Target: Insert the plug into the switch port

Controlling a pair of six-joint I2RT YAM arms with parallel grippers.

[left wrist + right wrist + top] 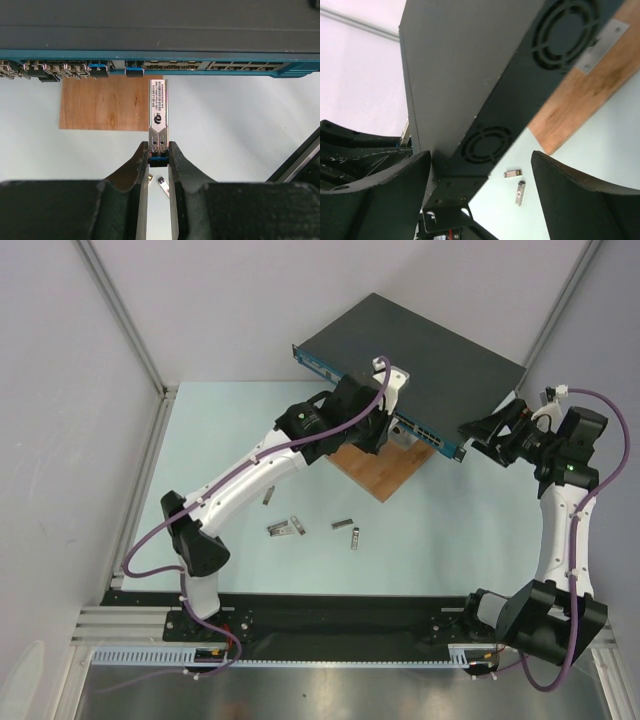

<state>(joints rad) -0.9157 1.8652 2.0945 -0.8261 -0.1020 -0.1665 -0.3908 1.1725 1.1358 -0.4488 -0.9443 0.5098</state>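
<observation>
The switch (420, 350) is a flat dark grey box with a blue front strip (200, 65) of small sockets. Its front rests over a wooden board (107, 102). My left gripper (159, 150) is shut on the blue-latched rear end of a silver plug (159, 112). The plug points at the socket row, its tip just short of the strip, right of a socket with a blue tab (134, 71). In the top view the left gripper (388, 432) is at the switch's front. My right gripper (480, 172) is open, its jaws wide either side of the switch's corner (470, 150).
Several loose silver plugs lie on the pale table (285, 528), (343, 524), two showing in the right wrist view (514, 174). The board's corner (385, 475) sticks out below the switch. Frame rails run along the left side (145, 480).
</observation>
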